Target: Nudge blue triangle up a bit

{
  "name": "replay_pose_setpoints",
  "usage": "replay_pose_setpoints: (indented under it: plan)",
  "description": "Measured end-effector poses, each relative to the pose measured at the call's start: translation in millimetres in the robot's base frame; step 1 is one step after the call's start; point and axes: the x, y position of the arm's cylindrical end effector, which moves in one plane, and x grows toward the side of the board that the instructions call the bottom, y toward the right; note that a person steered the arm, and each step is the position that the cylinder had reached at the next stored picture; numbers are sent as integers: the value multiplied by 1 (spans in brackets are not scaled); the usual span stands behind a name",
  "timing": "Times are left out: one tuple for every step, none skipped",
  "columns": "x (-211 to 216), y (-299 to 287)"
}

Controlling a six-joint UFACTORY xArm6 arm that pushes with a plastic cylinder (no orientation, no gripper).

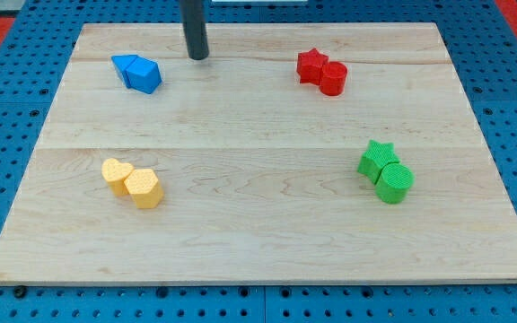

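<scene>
Hovering right of blue triangle [126,65] (near): my tip [197,57].

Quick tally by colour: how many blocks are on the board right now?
Blue: 2, blue triangle and blue block
Red: 2, red star and red cylinder
Green: 2, green star and green cylinder
Yellow: 2, yellow block and yellow hexagon
Total: 8

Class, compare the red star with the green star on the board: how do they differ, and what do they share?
The red star sits near the view's top; the green star sits lower, further toward the view's right. The red star touches a red cylinder; the green star touches a green cylinder. Both are stars, each with its cylinder on its lower right.
</scene>
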Motion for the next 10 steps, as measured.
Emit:
replay_pose_setpoints:
  plan:
    - [32, 23]
    - [73, 17]
    - [84, -45]
    - [84, -125]
    - [68, -167]
    - [33, -162]
    - [32, -145]
    - [46, -145]
    - [56, -145]
    - [49, -123]
